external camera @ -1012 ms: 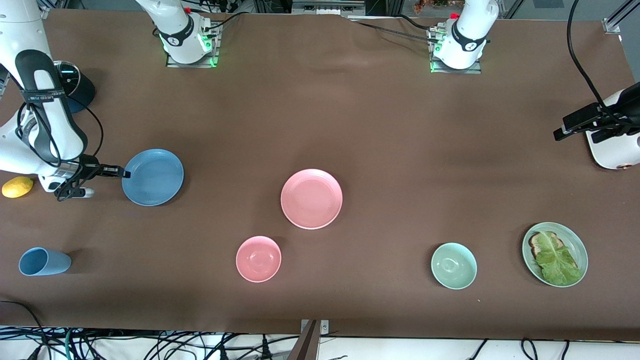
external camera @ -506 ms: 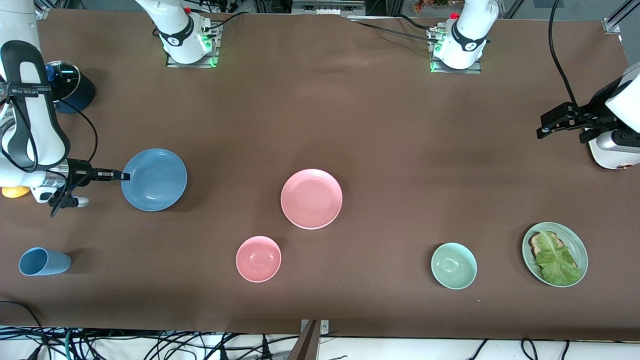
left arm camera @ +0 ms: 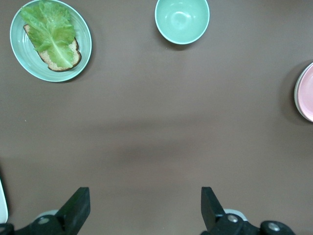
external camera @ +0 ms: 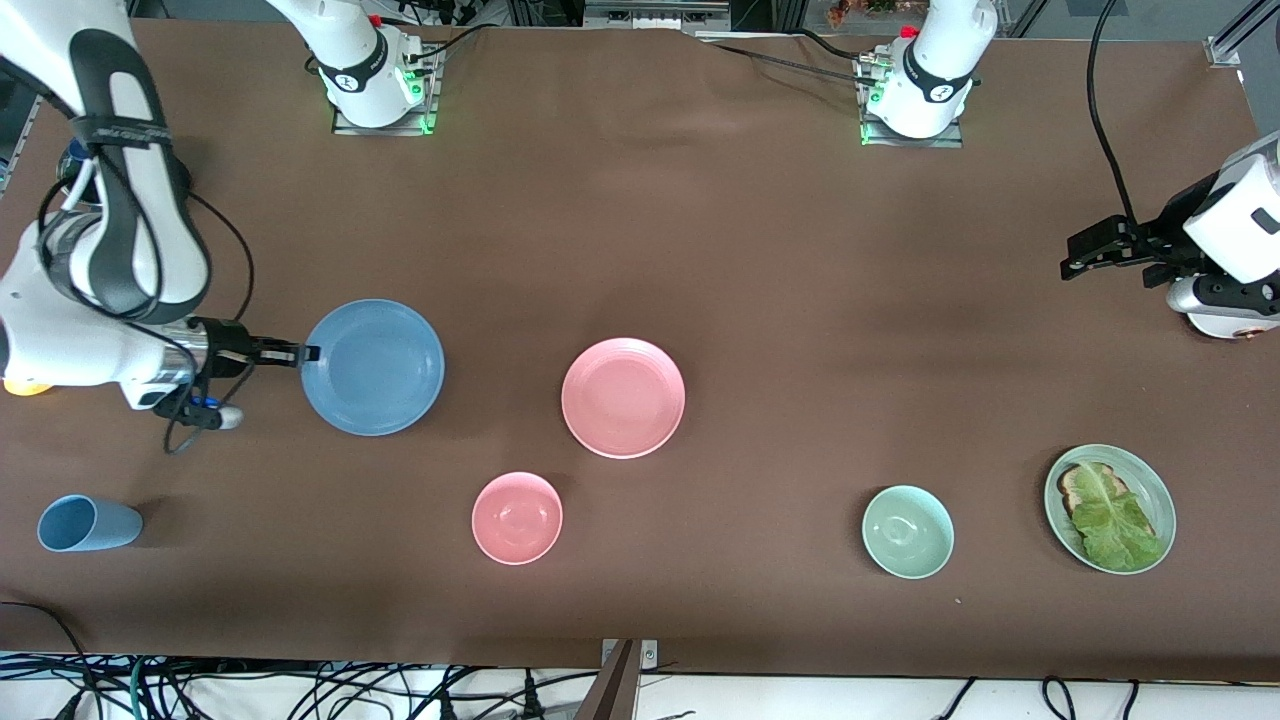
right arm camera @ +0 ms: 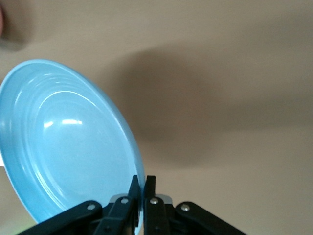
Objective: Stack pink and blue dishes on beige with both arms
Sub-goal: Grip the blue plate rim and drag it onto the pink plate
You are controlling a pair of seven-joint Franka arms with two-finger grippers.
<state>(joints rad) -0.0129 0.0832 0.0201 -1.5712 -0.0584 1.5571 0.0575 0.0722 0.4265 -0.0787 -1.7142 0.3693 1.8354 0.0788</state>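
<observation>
Two white robot arms work over a brown desk [external camera: 760,250]. The right claw [external camera: 303,354] is clenched on the rim of a flat round medium-blue plate [external camera: 373,367], pinching its edge between the fingertips; the right wrist view shows that plate [right arm camera: 68,147] tilted and lifted off the desk, with its shadow cast on the surface beneath. It hangs over the desk toward the right arm's end, beside a flat round pale pink plate [external camera: 623,397] that lies flat near the middle of the desk, well apart from the blue one.

The left claw [external camera: 1085,255] is released, its two black fingers [left arm camera: 78,208] spread wide over bare desk at the left arm's end, holding nothing.

Nearer the front camera than the pink plate sits a smaller, deeper pink bowl [external camera: 517,517]. A pale green bowl [external camera: 908,531] and a pale green plate carrying toast and a lettuce leaf [external camera: 1110,508] rest toward the left arm's end, also near the front edge. A blue cup [external camera: 88,523] lies on its side at the right arm's end. The rim of a beige plate shows under the pink plate in the left wrist view.
</observation>
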